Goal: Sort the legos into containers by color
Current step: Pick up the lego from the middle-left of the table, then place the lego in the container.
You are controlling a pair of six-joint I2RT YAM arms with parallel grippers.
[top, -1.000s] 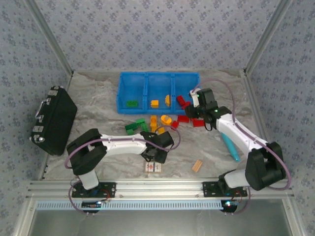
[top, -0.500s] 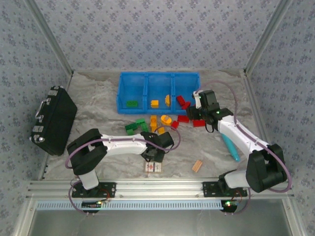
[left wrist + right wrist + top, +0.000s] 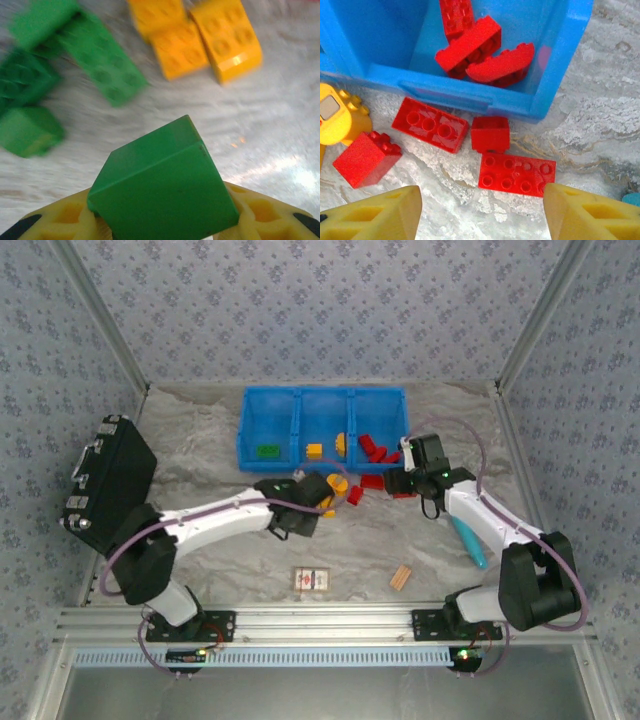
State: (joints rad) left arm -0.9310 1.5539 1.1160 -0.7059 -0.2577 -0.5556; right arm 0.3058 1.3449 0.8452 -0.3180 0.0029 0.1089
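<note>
A green brick (image 3: 165,190) is clamped between the yellow fingers (image 3: 60,222) of the left gripper (image 3: 160,227) and held clear of the table (image 3: 200,440). It hangs above loose green bricks (image 3: 102,62) and orange-yellow bricks (image 3: 225,37) that lie just near of the blue tray (image 3: 322,392). The tray stands at the far middle of the table. Its left bin holds one green piece (image 3: 267,451), its middle bin orange-yellow pieces (image 3: 315,450), and its right bin red pieces (image 3: 480,42). The right gripper (image 3: 480,215), jaws wide apart and holding nothing, hangs over four red bricks (image 3: 430,124) lying on the table just near of the right bin's wall (image 3: 470,92). Its fingers touch none of them. Outlying items: black case (image 3: 108,483) at the left edge; printed card (image 3: 314,580) and wooden block (image 3: 401,577) near the arm bases; teal object (image 3: 468,540) at the right, beside the right arm.
</note>
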